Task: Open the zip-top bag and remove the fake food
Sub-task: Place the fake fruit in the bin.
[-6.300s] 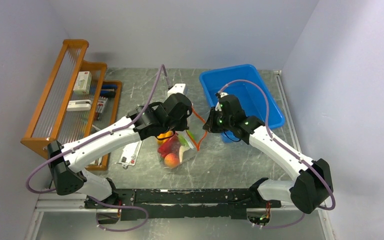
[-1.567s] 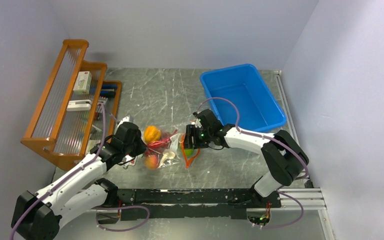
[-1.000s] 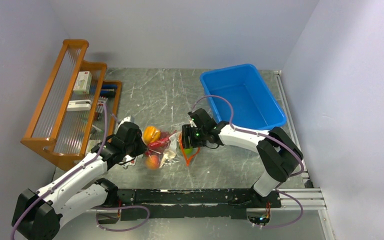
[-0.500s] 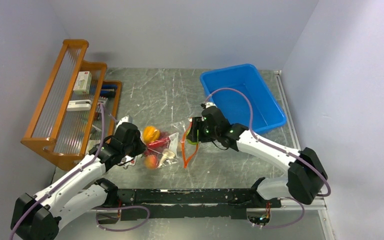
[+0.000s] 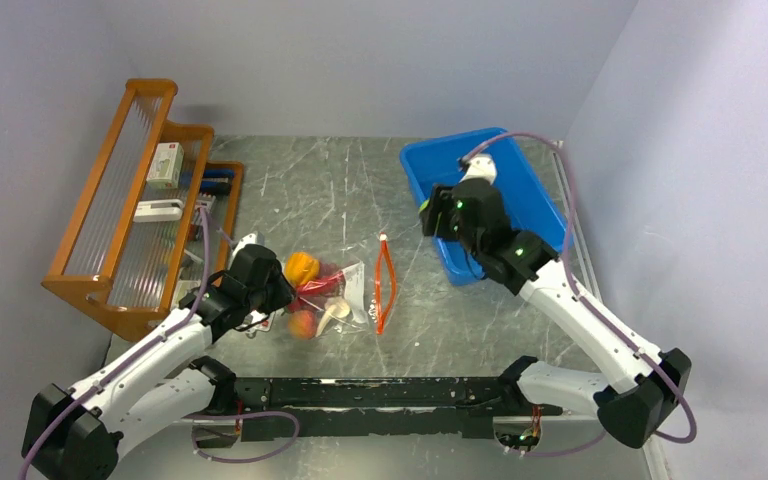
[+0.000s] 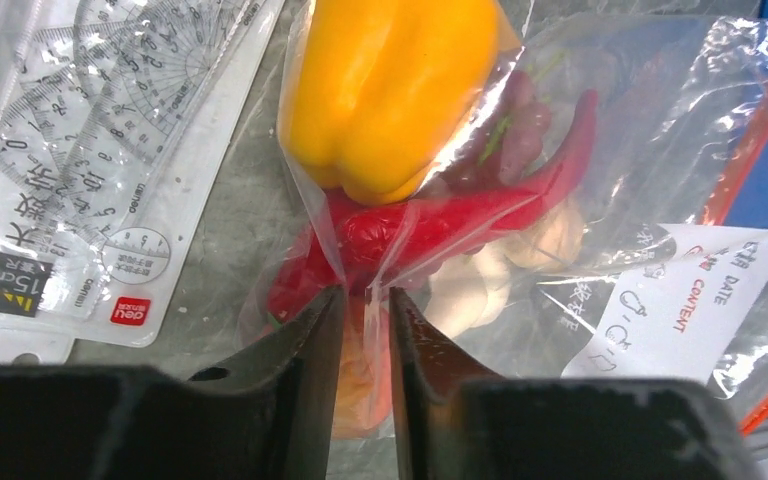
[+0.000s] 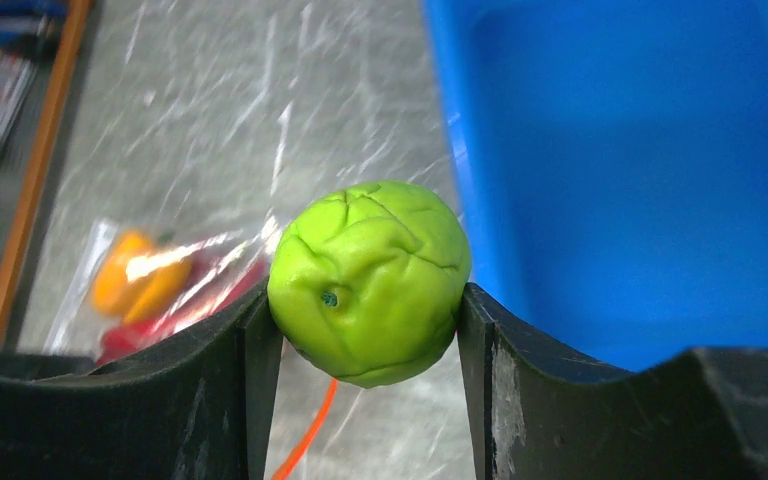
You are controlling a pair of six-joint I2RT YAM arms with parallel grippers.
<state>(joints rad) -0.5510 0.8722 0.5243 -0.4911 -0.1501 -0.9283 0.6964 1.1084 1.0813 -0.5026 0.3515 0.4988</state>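
Observation:
The zip-top bag (image 5: 350,297) lies on the table, its orange-red zip strip (image 5: 385,285) standing open towards the right. Inside it I see fake food: a yellow bell pepper (image 6: 390,90), red chillies (image 6: 460,215), purple grapes (image 6: 520,140), a pale mushroom and a peach (image 6: 360,385). The white label (image 6: 675,310) faces up. My left gripper (image 6: 360,300) is at the bag's closed end, jaws a little apart with a thin fold of plastic between them. My right gripper (image 7: 365,300) is shut on the green cabbage (image 7: 370,270), held in the air at the blue bin's left wall.
The blue bin (image 5: 540,215) stands at the back right. A wooden rack (image 5: 130,200) with small boxes fills the left side. A clear packet with a protractor and rulers (image 6: 90,180) lies just left of the bag, under my left arm.
My right gripper has lifted the cabbage out of the bag's mouth and carried it up and right to the bin. My left jaws, shut on the bag before, have parted slightly.

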